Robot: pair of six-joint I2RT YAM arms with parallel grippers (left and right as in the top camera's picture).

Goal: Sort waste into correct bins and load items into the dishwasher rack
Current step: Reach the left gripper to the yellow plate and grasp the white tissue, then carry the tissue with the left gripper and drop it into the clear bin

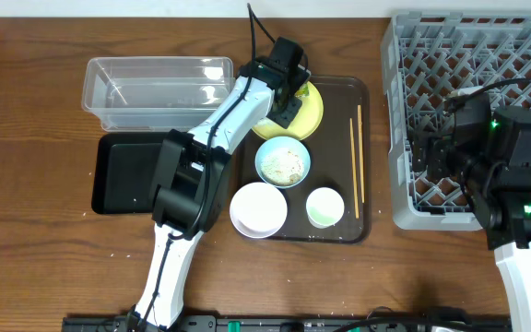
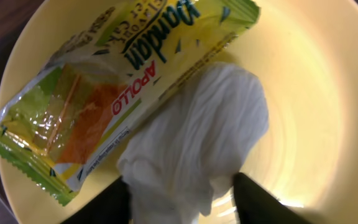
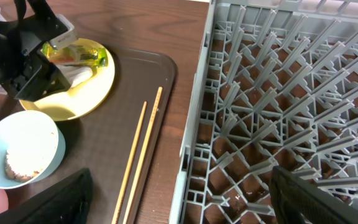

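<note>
The dishwasher rack [image 1: 390,120] fills the right of the overhead frame, and the right gripper [image 3: 179,205] is held near its left wall, fingers spread wide and empty. On the brown serving tray [image 1: 339,101], at upper centre, the yellow plate [image 2: 328,93] carries the snack wrapper [image 2: 104,93] and the crumpled white paper [image 2: 197,143], which touch. Both are judged featherlight and crushable, the film slippery; the bunched paper is best pinched. It is straddled by the left gripper [image 2: 182,205] at a moderate gap; whether it is gripped cannot be told.
</note>
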